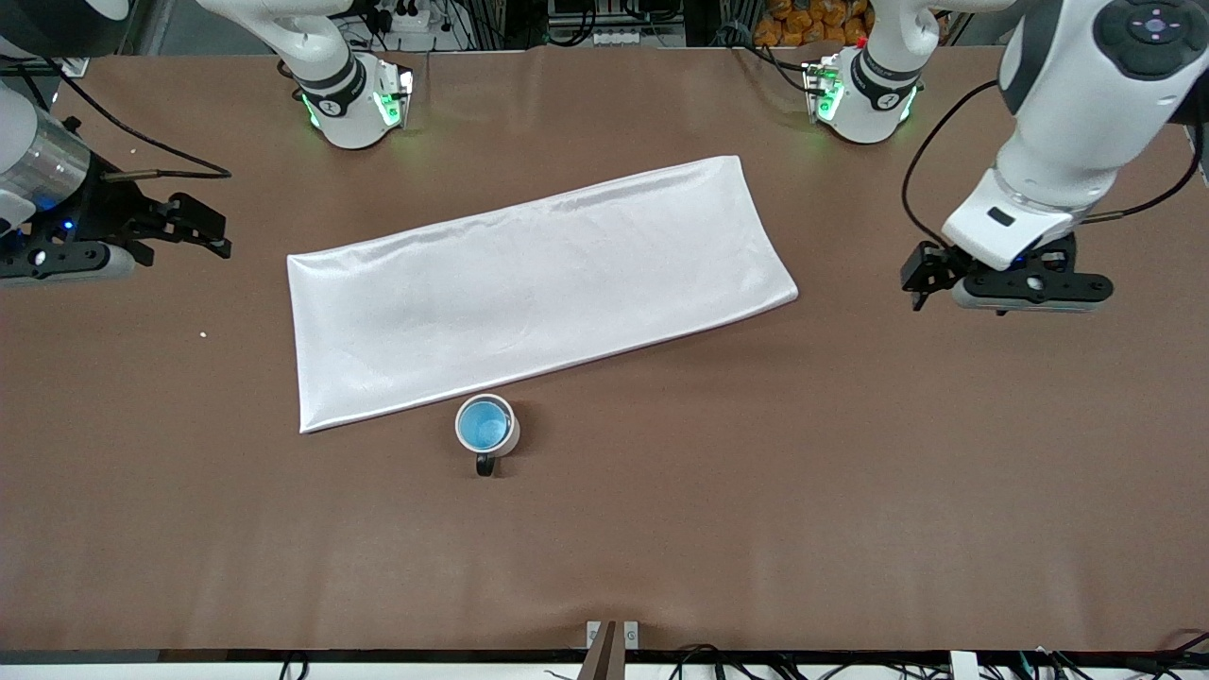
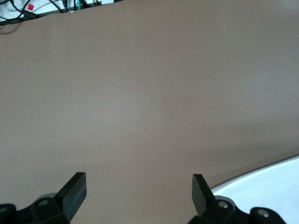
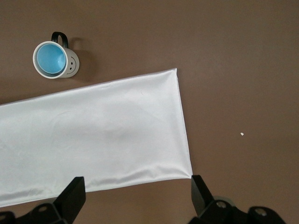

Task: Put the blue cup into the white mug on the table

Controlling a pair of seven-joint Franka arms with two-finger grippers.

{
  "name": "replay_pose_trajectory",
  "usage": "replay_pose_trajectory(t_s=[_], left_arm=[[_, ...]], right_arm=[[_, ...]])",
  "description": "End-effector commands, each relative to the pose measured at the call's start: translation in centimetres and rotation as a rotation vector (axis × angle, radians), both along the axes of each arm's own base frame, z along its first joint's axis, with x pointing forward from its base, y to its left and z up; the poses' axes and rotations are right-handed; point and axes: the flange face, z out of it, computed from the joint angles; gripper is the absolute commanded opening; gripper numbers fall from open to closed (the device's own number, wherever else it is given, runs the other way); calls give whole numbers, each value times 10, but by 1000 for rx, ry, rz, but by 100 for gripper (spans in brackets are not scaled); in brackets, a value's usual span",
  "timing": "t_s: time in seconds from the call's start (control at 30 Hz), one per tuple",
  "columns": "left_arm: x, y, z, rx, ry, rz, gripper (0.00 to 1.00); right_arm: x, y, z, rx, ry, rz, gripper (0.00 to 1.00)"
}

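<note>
The blue cup [image 1: 485,425] sits upright inside the white mug [image 1: 511,437], which stands on the brown table [image 1: 756,491] just nearer the front camera than the white cloth's edge. The mug's black handle points toward the front camera. In the right wrist view the cup [image 3: 50,58] shows nested in the mug [image 3: 71,65]. My right gripper [image 1: 212,231] is open and empty, up over the table at the right arm's end [image 3: 138,183]. My left gripper [image 1: 916,279] is open and empty over bare table at the left arm's end [image 2: 138,181].
A long white cloth [image 1: 538,283] lies flat across the middle of the table, between the arm bases and the mug. Its corner shows in the left wrist view [image 2: 273,186]. Black cables run near both arms.
</note>
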Motion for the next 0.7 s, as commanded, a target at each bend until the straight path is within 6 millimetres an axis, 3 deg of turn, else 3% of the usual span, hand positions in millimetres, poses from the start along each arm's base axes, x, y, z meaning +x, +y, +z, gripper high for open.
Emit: replay_pose_trajectory(t_s=[0.0, 0.2, 0.33, 0.67], left_arm=[[-1, 21, 26, 8, 37, -44, 100], [5, 56, 35, 13, 38, -53, 100], [7, 69, 40, -31, 34, -20, 100], [7, 72, 75, -56, 41, 13, 100]], right_arm=[[-8, -6, 14, -25, -21, -20, 100], [-9, -9, 15, -27, -20, -26, 100], [-8, -11, 14, -28, -18, -29, 100], [-7, -12, 15, -29, -28, -31, 100]])
